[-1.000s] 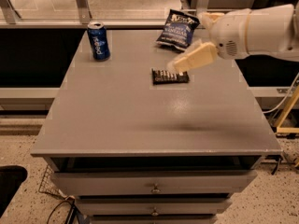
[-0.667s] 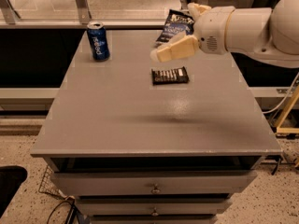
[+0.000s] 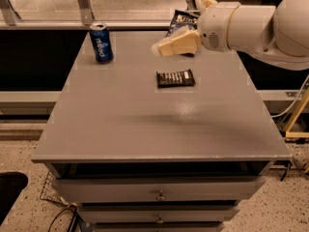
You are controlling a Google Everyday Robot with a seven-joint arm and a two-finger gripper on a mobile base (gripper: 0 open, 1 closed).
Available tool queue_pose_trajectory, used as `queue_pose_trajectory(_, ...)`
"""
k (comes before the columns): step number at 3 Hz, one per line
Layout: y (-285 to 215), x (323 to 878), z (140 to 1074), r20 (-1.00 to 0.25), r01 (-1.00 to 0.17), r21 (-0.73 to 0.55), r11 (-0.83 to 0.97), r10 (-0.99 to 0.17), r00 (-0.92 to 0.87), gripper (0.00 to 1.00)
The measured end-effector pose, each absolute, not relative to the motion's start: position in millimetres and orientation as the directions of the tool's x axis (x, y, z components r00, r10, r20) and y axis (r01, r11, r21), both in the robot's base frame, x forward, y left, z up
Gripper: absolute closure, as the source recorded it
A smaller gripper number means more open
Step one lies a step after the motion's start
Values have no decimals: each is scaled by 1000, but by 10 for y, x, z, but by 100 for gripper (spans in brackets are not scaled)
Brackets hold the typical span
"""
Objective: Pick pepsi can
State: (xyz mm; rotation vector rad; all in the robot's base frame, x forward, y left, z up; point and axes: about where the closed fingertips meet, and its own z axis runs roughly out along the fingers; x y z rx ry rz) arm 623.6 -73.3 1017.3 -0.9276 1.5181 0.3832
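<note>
The pepsi can [image 3: 101, 42] stands upright at the far left corner of the grey table [image 3: 145, 124]; it is blue with white lettering and a silver top rim. My gripper [image 3: 161, 49] is a cream-coloured piece at the end of the white arm [image 3: 256, 25] that reaches in from the right. It hovers above the table's far middle, to the right of the can and well apart from it. It holds nothing that I can see.
A dark snack bar [image 3: 175, 78] lies flat on the table just below the gripper. A dark-blue chip bag [image 3: 181, 22] lies at the far edge, partly hidden behind the arm. Drawers [image 3: 159, 193] sit under the tabletop. A railing runs behind the table.
My arm and gripper have swung left and toward the far edge, closer to the can. The can, snack bar and chip bag have not moved.
</note>
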Motion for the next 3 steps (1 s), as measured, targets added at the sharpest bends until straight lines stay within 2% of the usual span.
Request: queue_pose_trajectory(3, 90, 7357, 10011, -965, -669, -255, 698, -228, 130, 0)
